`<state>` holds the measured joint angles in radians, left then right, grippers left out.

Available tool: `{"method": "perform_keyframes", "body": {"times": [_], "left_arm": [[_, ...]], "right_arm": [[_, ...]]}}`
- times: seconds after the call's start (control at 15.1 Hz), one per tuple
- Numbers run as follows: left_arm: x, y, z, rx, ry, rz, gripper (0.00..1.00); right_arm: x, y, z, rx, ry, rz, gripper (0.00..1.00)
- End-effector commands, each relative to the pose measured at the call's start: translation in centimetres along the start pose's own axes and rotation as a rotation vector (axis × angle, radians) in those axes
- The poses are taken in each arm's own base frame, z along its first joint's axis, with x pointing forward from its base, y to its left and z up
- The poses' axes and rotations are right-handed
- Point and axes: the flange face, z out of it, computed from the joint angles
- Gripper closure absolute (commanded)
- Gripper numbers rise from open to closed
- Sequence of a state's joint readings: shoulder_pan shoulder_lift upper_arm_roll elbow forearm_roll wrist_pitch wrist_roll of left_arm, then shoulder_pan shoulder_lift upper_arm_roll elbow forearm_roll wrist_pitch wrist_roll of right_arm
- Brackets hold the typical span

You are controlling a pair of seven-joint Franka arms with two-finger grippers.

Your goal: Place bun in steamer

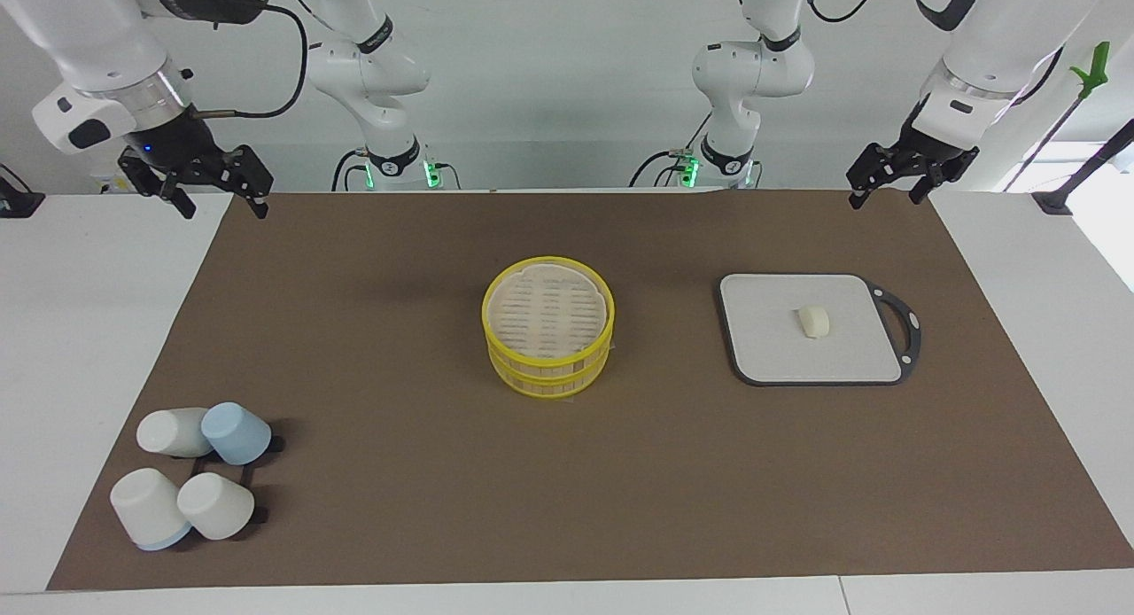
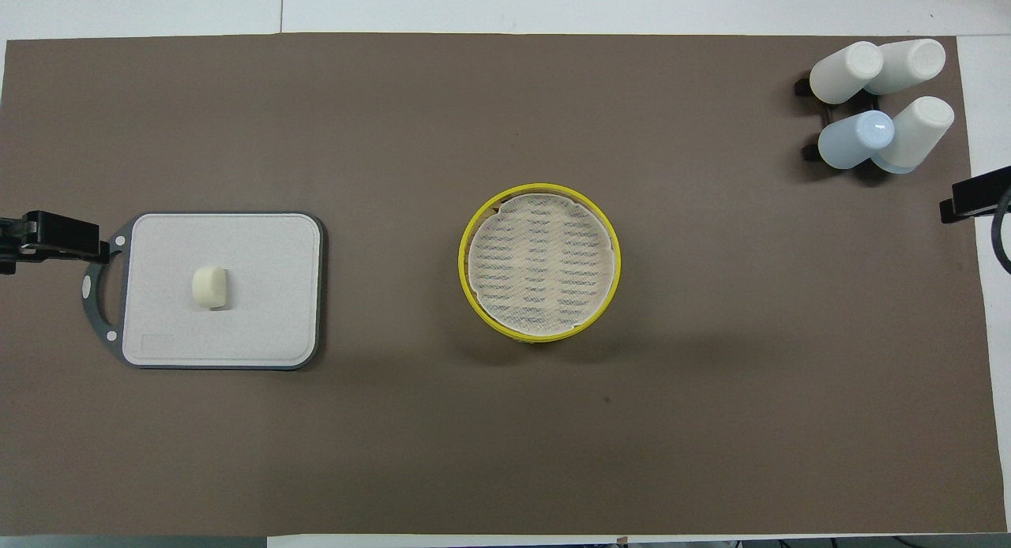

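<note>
The bun (image 1: 814,321) is a small cream-white lump lying on the grey square board (image 1: 771,340), toward the left arm's end of the table; it also shows in the overhead view (image 2: 209,287). The steamer (image 1: 549,376) is a two-tier bamboo basket with yellow rims at the middle of the brown mat, covered by its pale woven lid; its rim shows in the overhead view (image 2: 463,268). The lid is in view. My left gripper (image 1: 886,197) is open and empty, raised over the mat's edge at the robots' end. My right gripper (image 1: 223,209) is open and empty, raised over the mat's other corner there.
Several upturned cups (image 1: 190,482), white and pale blue, sit on a black rack at the mat's corner farthest from the robots, toward the right arm's end; they also show in the overhead view (image 2: 881,98). The board (image 2: 261,295) has a dark handle loop.
</note>
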<state>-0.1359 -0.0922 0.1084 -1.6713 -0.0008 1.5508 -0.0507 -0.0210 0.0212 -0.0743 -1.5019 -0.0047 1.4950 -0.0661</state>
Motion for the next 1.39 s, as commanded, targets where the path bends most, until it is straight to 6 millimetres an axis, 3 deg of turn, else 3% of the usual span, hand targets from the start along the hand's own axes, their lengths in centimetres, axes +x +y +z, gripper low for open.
{"method": "perform_keyframes", "body": {"times": [0.0,0.33,0.53,0.66,0.73,0.8,0.93,0.99,1.13,1.19,1.33], "left_arm": [[-0.7,-0.3,-0.2,-0.016,-0.008,-0.001,0.0],[-0.7,-0.3,-0.2,-0.016,-0.008,-0.001,0.0],[-0.7,-0.3,-0.2,-0.016,-0.008,-0.001,0.0],[-0.7,-0.3,-0.2,-0.016,-0.008,-0.001,0.0],[-0.7,-0.3,-0.2,-0.016,-0.006,-0.001,0.0],[-0.8,-0.3,-0.2,-0.016,-0.008,-0.001,0.0],[-0.7,-0.3,-0.1,-0.016,-0.008,-0.001,0.0],[-0.8,-0.3,-0.1,-0.016,-0.009,-0.001,0.0],[-0.7,-0.3,-0.1,-0.016,-0.009,-0.001,0.0],[-0.8,-0.3,-0.1,-0.016,-0.009,-0.001,0.0],[-0.7,-0.3,-0.1,-0.016,-0.009,-0.001,0.0]], "right_arm": [[-0.3,0.1,-0.2,0.009,-0.006,-0.021,0.0],[-0.7,-0.2,0.5,0.028,-0.027,-0.019,0.0],[-1.2,-3.7,0.8,0.028,-0.053,-0.08,0.0],[-0.6,-9.7,0.4,0.025,0.018,-0.136,0.0],[-0.4,-12.0,0.7,0.031,0.021,-0.089,0.0],[-0.4,-15.7,1.0,0.059,0.03,-0.017,0.0],[0.0,-24.6,3.6,0.07,0.027,0.019,0.0],[0.3,-29.4,6.2,0.057,0.008,0.02,0.0],[1.8,-39.4,9.0,0.08,0.044,0.166,0.0],[1.6,-43.5,10.6,0.082,0.067,0.159,0.0],[0.5,-47.3,13.3,0.059,0.073,0.106,0.0]]}}
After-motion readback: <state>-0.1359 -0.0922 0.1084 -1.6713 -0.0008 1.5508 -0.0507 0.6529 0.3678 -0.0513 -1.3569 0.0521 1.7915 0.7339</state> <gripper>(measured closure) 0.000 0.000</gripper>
